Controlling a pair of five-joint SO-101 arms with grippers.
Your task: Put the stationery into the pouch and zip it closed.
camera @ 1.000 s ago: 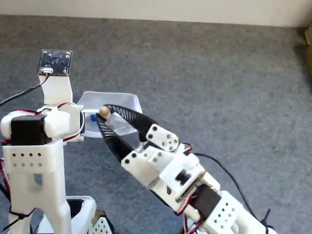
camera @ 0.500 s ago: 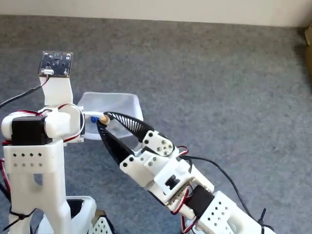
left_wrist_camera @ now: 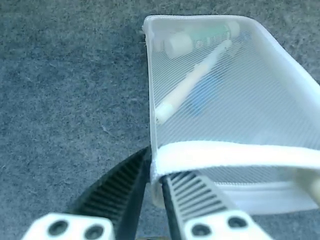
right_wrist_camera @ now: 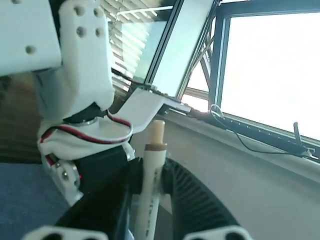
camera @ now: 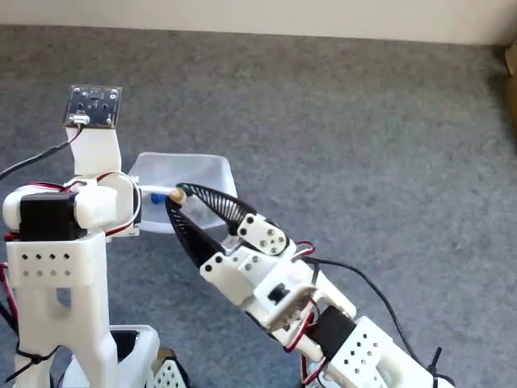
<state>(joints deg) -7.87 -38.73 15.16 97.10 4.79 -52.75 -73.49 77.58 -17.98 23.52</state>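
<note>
Our right tool pinches a slim white pen with a tan cap, its tip just beside the clear mesh pouch held up above the grey carpet. Our left tool clamps that pouch's rim. We judge the pouch limp and light, best gripped by its stiffer zip band.

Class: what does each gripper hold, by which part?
Left gripper pinches the pouch at its rim corner; right gripper grips a pen below its tan tip.
</note>
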